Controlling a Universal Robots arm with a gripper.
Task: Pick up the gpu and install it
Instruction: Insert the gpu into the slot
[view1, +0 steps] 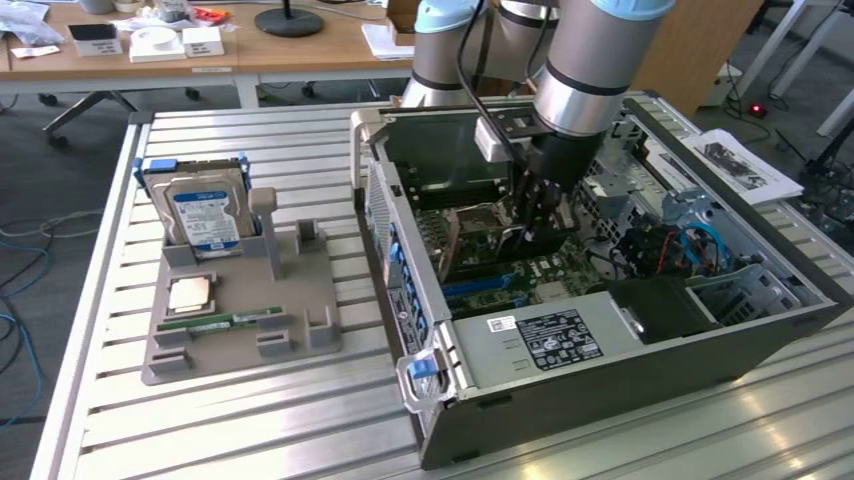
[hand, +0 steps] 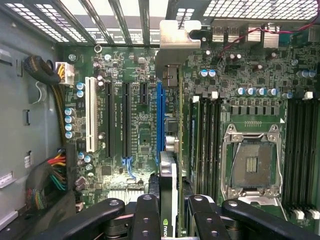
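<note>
Your gripper (hand: 171, 212) down inside open PC case (view1: 747, 350), jaws narrowed on gpu (hand: 168, 185), card held edge-on. Silver bracket (hand: 178, 35) at case rear wall, board just beside blue slot (hand: 160, 115); seated or not, cannot tell. Exterior view: tray (view1: 227, 350) with hard drive (view1: 207, 215) at 9 o'clock of case, on desk (view1: 200, 440).
</note>
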